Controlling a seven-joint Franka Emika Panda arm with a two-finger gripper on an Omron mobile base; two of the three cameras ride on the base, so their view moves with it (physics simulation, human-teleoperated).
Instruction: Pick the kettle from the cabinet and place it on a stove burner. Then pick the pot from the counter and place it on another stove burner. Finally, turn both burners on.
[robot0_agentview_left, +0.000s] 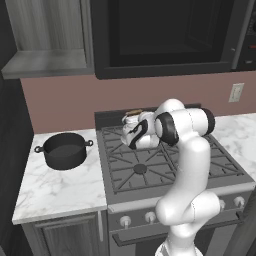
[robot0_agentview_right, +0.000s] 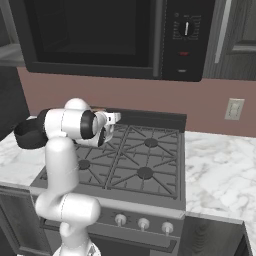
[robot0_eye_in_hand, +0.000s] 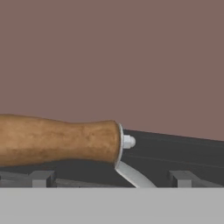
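Left base view: one kettle (robot0_agentview_left: 132, 123) on back stove burners (robot0_agentview_left: 140, 169), one pot (robot0_agentview_left: 64, 149) on surface (robot0_agentview_left: 60, 192), hand grip unclear.

A mauve wall (robot0_agentview_right: 150, 97) with a white outlet (robot0_agentview_right: 233, 108) backs a black microwave (robot0_agentview_right: 115, 35).

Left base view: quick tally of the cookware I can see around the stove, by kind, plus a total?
Kettle: 1
Pot: 1
Total: 2
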